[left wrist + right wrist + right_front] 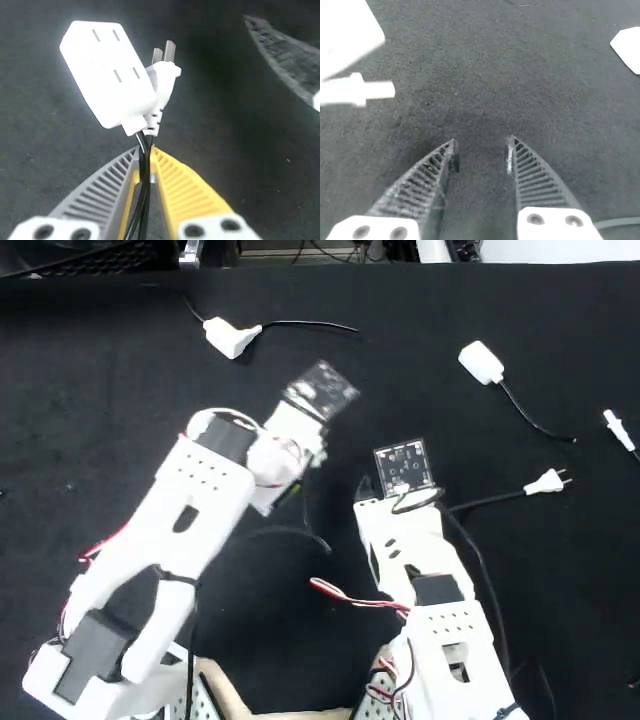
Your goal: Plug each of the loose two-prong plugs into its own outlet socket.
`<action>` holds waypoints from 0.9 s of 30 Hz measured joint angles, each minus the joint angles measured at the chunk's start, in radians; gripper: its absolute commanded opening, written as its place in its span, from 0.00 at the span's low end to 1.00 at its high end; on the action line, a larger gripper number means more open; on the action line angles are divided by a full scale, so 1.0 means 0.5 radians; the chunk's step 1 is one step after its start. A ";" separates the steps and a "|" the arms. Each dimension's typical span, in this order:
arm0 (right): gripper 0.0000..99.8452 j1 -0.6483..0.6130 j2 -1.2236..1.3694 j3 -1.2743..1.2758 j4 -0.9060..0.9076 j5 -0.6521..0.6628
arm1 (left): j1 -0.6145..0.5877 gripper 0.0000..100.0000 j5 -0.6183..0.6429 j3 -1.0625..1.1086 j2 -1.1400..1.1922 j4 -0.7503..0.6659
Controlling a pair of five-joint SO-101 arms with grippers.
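The left gripper is pinched shut on two black cords. Just past its tips sit an outlet block with empty slots and a white plug, side by side and touching, the plug's prongs bare. The right gripper is partly open with nothing between its fingers, above the black table. Farther out, a loose plug lies on the table near the right arm. A corded white block lies towards the far edge.

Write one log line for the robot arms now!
left gripper: shut on black cords | white two-prong plug: unplugged, beside white plastic outlet block | right gripper: open, empty, above black table
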 measured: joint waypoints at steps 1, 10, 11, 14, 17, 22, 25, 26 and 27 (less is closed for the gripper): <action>0.16 0.000 0.000 0.000 0.000 0.000 | 0.000 0.03 0.000 0.028 0.006 0.000; 0.16 0.000 0.000 0.000 0.000 0.000 | -0.166 0.03 0.000 0.549 0.193 -0.249; 0.16 0.000 0.000 0.000 0.000 0.000 | -0.169 0.03 0.000 0.626 0.218 -0.328; 0.16 0.000 0.000 0.000 0.000 0.000 | -0.166 0.03 0.000 0.755 0.298 -0.537; 0.16 0.000 0.000 0.000 0.000 0.000 | -0.193 0.11 0.000 0.761 0.325 -0.666; 0.16 0.000 0.000 0.000 0.000 0.000 | -0.252 0.25 -0.003 0.761 0.334 -0.700; 0.16 0.000 0.000 0.000 0.000 0.000 | -0.298 0.29 -0.003 0.761 0.334 -0.700; 0.16 0.000 0.000 0.000 0.000 0.000 | -0.310 0.30 -0.003 0.761 0.334 -0.700; 0.16 0.000 0.000 0.000 0.000 0.000 | -0.322 0.30 -0.003 0.761 0.334 -0.700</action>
